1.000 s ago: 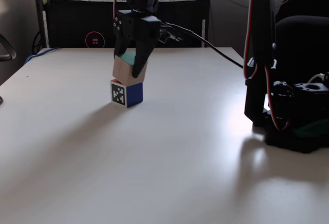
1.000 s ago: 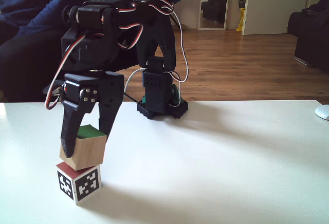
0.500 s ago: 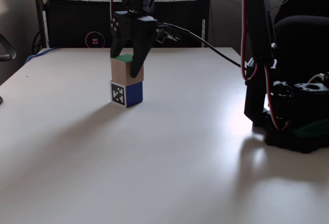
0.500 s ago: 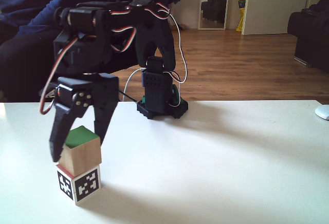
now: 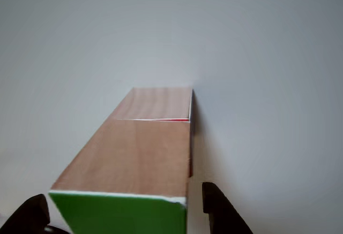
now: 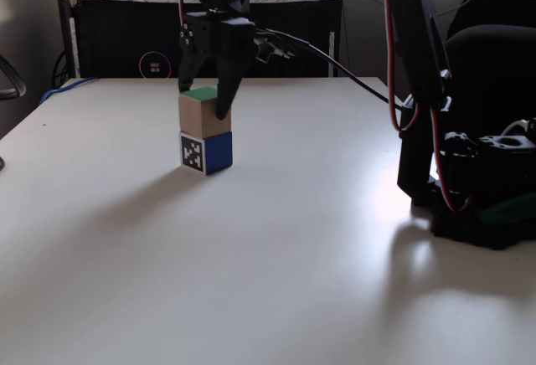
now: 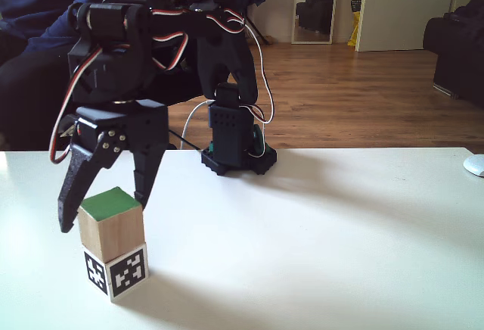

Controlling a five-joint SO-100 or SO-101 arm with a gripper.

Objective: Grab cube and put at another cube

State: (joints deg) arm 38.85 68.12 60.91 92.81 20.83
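The cube (image 7: 111, 225), green face up, sits squarely on top of another cube (image 7: 116, 271), whose sides carry black-and-white marker patterns, on the white counter (image 7: 318, 247). The hand (image 7: 102, 203) is open, its fingers straddling the cube's upper part without touching its sides. In a fixed view the cube (image 6: 204, 112) is above another cube's (image 6: 206, 151) blue side.

I'm working in what looks like a home living room: beyond the far edge of the white worktop (image 7: 363, 216) I see a wooden floor (image 7: 363, 95), a leaning mirror (image 7: 316, 3), a white door (image 7: 401, 6) and a dark sofa (image 7: 460, 50).
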